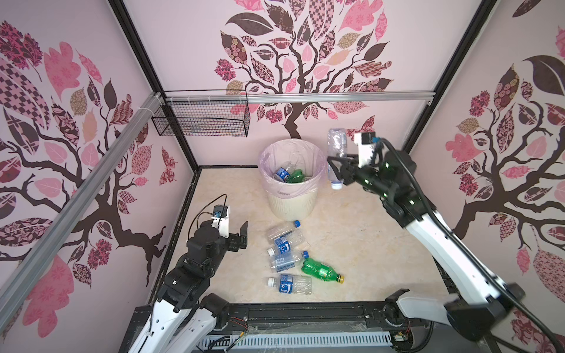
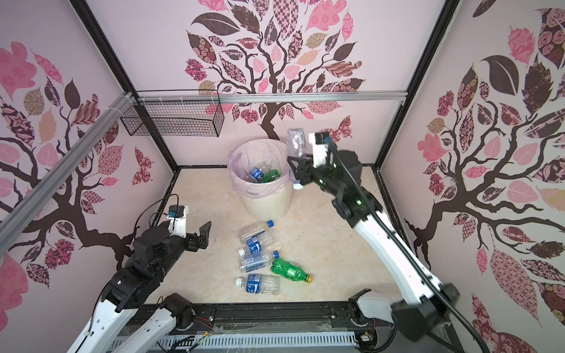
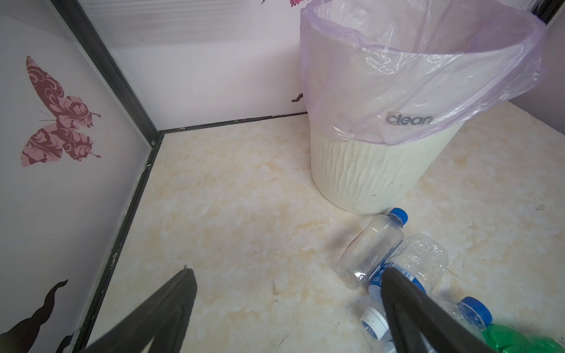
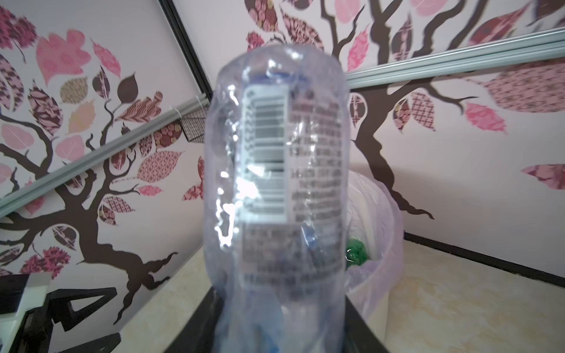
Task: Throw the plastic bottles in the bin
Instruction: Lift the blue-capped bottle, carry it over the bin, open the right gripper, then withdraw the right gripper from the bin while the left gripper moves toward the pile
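**Held item.** The right gripper grips a clear bottle upside down, white cap lowest. Its black fingers lie against both sides of the lower half. The clear bottle hangs in the air just beside the right edge of the bin, its base above rim height. In both top views it shows outside the rim, not over the opening.

**Other arm.** The left gripper stands wide open with nothing between its fingers. It is well above the floor, near the left side of the loose bottles. No finger touches any of them.

**Writing.**
- The pale pink bag lining the bin bears the grey word "clean".
- The label on the clear bottle carries a barcode with fine print beside it, too blurred to read.
- The blue labels on the floor bottles show white characters that I cannot read.

**Containers.**
- The bin holds a blue-labelled bottle and a green bottle side by side, with clear plastic around them.
- A black wire basket hangs on the back wall rail. Its contents cannot be made out.

**Floor.** Five bottles lie on their sides in front of the bin:
- An unlabelled bottle with a blue cap lies nearest the bin.
- A white-capped bottle with a blue label touches it.
- Next is a blue-capped bottle with a pale label.
- A green floor bottle with a yellow cap lies just beside that one.
- A second white-capped bottle lies nearest the arms' bases.
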Robot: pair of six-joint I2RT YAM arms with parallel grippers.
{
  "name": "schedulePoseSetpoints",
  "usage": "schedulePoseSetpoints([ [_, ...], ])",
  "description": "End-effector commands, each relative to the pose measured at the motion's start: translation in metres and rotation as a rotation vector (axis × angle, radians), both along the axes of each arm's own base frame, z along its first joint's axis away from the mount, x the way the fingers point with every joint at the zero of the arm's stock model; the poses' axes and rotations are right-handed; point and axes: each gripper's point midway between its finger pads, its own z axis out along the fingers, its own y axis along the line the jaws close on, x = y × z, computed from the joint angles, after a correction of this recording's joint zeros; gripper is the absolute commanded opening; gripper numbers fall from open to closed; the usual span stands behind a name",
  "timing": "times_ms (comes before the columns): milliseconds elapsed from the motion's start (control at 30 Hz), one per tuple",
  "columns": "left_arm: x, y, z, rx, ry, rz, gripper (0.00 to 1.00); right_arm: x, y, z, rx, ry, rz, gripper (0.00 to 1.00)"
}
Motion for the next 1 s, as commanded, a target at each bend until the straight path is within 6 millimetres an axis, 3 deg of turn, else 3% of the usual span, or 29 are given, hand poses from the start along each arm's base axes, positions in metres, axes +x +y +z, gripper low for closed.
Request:
schedulePoseSetpoints([
  [0, -0.003, -0.002, -0.003, -0.020, 0.008, -0.011, 0.98, 0.029, 0.050, -0.006, -0.063, 0.077, 0.188, 0.73],
  [67, -0.004, -0.006, -0.006, -0.007, 0.023, -0.043, 0.98, 0.039, 0.055, -0.019, -0.129, 0.144, 0.188, 0.78],
  [167, -0.006, -0.007, -0.011, 0.018, 0.047, -0.057, 0.98, 0.036, 0.042, -0.037, -0.176, 0.169, 0.126, 0.82],
  [300, -0.004, -0.010, -0.009, 0.034, 0.040, -0.080, 0.98, 0.007, 0.009, -0.039, -0.132, 0.067, 0.030, 0.94],
  [467, -0.002, -0.017, -0.006, 0.043, 0.050, -0.115, 0.98, -0.030, -0.033, -0.057, -0.154, 0.089, -0.069, 0.95],
  [800, -0.002, -0.040, -0.017, 0.052, 0.103, -0.242, 0.98, -0.093, -0.100, -0.131, -0.229, 0.202, -0.264, 0.96],
  [967, -0.011, -0.063, -0.029, 0.050, 0.166, -0.392, 0.98, -0.107, -0.110, -0.172, -0.215, 0.277, -0.290, 0.96],
])
